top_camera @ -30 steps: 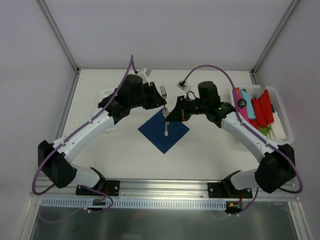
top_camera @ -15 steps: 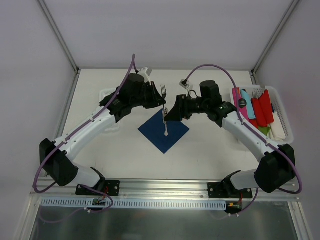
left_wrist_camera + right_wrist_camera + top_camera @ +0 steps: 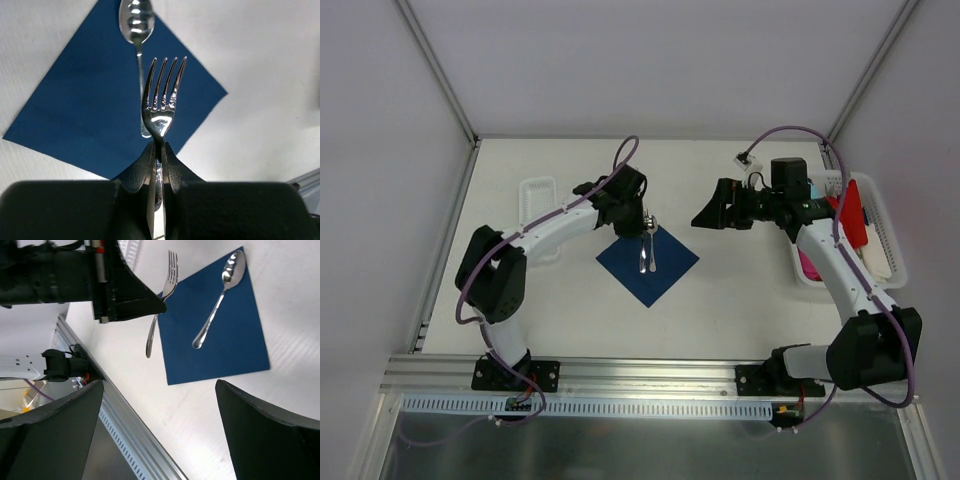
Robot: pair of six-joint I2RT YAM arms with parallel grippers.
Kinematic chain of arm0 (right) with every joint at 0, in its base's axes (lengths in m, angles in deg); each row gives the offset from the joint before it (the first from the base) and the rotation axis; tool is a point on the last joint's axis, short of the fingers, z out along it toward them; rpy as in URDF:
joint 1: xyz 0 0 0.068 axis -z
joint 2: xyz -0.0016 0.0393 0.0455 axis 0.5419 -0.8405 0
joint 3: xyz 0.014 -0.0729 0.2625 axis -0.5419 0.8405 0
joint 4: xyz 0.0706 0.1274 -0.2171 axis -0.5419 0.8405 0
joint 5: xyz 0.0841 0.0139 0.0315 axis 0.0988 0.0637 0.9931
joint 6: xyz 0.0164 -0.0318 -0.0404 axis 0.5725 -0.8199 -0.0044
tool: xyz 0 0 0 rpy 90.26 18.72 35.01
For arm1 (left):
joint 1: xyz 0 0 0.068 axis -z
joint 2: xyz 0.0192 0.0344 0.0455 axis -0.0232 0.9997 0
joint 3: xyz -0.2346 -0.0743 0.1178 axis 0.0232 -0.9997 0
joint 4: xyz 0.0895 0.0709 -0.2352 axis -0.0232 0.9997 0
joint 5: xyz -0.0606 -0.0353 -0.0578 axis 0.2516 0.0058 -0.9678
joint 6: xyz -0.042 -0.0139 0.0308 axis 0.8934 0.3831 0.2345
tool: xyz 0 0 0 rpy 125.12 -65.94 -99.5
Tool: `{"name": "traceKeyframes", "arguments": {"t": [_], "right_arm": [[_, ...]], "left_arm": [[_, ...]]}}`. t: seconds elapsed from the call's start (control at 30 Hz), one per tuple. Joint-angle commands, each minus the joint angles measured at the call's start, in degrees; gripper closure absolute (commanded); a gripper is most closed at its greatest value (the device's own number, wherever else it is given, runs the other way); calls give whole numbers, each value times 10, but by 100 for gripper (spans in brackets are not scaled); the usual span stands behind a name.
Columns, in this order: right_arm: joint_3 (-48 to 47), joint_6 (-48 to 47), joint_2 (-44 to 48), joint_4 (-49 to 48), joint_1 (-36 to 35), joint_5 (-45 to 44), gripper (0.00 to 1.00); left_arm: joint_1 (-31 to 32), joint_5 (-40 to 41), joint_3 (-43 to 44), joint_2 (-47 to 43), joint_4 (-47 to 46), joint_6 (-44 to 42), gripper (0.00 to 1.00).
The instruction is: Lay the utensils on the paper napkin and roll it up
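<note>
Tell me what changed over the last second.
The right gripper let go of the fork, opened and pulled back to the right; the spoon still lies on the napkin. The left gripper, still shut on the fork, swung it over the napkin's far corner. The napkin stayed put.

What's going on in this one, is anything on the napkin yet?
The spoon already lies on the dark blue napkin, on its own with nothing gripping it. The left gripper is shut on the fork, pinching it at the neck with the tines pointing away, by the napkin's edge; it is not laid down yet. The right gripper is open and empty, off to the right of the napkin. No rolling has begun: the napkin is flat.
</note>
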Motion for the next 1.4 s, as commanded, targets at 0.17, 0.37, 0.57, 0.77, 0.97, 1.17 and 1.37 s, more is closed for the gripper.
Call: {"name": "traceKeyframes", "arguments": {"t": [0.17, 0.37, 0.57, 0.77, 0.97, 1.17, 1.37], "right_arm": [[-18, -58, 59, 68, 20, -15, 1], [-9, -56, 59, 68, 22, -5, 1], [-5, -55, 57, 68, 22, 1, 1], [-5, -53, 48, 66, 22, 10, 1], [-6, -52, 38, 64, 22, 13, 1], [-5, -52, 33, 62, 22, 16, 1], [-1, -51, 32, 62, 22, 17, 1]], "left_arm": [[0, 0, 71, 91, 23, 10, 100], [-1, -4, 88, 136, 23, 19, 98], [-2, -1, 107, 165, 23, 11, 95], [-6, 3, 122, 186, 23, 5, 93], [-15, 2, 121, 194, 23, 2, 92], [-19, 2, 124, 200, 23, -4, 90], [-22, 2, 128, 206, 23, -7, 90]]}}
